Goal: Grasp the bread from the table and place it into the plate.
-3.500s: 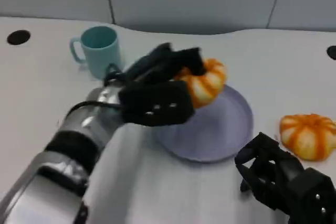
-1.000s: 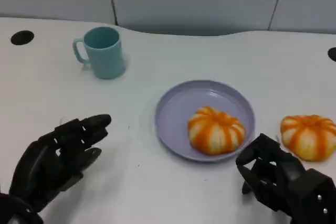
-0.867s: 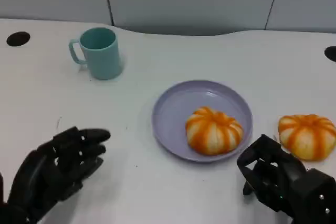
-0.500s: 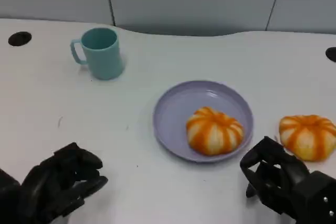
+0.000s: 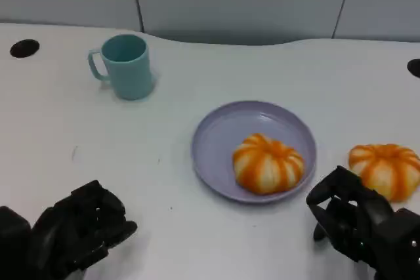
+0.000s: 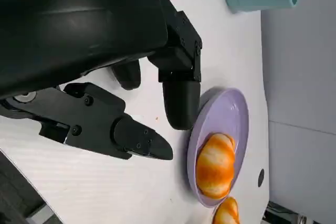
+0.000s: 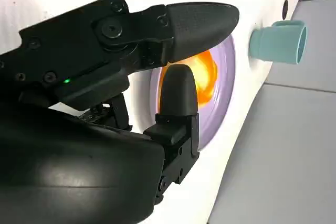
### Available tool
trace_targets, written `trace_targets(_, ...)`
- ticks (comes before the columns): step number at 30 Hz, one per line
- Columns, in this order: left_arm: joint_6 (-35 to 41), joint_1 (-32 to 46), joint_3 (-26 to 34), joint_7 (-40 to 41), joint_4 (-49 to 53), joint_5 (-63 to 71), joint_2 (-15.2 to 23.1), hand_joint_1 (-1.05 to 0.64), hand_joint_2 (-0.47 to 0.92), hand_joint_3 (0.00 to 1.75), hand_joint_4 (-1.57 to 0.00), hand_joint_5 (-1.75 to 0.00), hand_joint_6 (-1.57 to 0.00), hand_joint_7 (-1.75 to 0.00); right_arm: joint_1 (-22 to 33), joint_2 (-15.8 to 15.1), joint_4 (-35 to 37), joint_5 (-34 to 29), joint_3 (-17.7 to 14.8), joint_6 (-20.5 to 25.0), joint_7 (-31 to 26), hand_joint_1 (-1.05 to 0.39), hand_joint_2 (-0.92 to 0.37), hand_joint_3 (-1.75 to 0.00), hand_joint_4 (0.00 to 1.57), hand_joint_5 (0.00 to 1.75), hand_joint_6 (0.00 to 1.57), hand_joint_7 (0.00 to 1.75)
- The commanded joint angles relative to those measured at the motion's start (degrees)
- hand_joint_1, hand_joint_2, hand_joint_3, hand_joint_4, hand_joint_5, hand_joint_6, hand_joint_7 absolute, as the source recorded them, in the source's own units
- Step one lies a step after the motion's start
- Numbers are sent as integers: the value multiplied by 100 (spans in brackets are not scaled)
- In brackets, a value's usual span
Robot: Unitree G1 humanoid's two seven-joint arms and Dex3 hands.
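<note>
An orange-and-white striped bread lies in the lilac plate, on its right half. A second, similar bread sits on the table to the plate's right. My left hand is low at the front left, well away from the plate, with nothing in it. The left wrist view shows that left hand with its fingers apart, and the plate and bread beyond. My right hand is at the front right, just in front of the second bread and empty. In the right wrist view, the right hand has its fingers nearly closed before the bread.
A teal mug stands at the back left, its handle pointing left. Dark round holes mark the table's far left and far right. A grey wall panel runs behind the table's curved back edge.
The left hand, which held the bread above the plate, has let it go and drawn back to the front left. The bread now lies in the plate. The right hand has shifted slightly right.
</note>
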Motion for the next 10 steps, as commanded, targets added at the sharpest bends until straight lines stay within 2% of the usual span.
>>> trace_targets(1, -78, -80, 28, 18, 65, 80, 60, -21, 89, 0, -61, -175, -53, -162, -57, -112, 110, 21, -74, -103, 19, -25, -92, -34, 59, 175, 39, 175)
trace_targets(10, -137, -92, 28, -9, 92, 78, 8, -22, 90, 1, -60, -175, -53, -161, -24, -150, 95, -36, -107, -137, -25, -25, -92, -33, 55, 175, 38, 175)
